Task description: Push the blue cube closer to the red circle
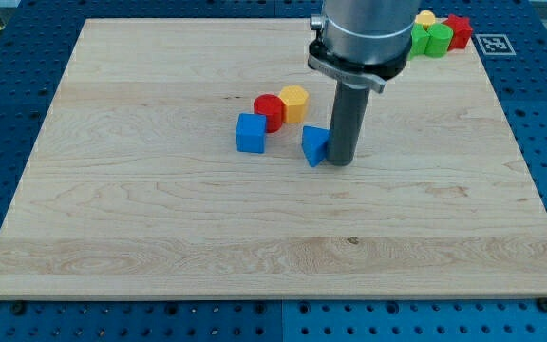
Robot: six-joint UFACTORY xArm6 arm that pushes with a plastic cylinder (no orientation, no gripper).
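Observation:
A blue cube [251,133] sits left of the board's centre, touching the red circle [269,111] at its upper right. A yellow block [294,103] touches the red circle on its right. A second blue block [315,144], its shape partly hidden, lies just right of these. My tip [340,162] rests on the board right against that second blue block's right side. The rod hides part of it.
The wooden board [160,237] lies on a blue perforated table. At the view's top right corner a cluster of a yellow block [426,18], green blocks [433,40] and a red block [459,31] stands near a printed marker [496,44].

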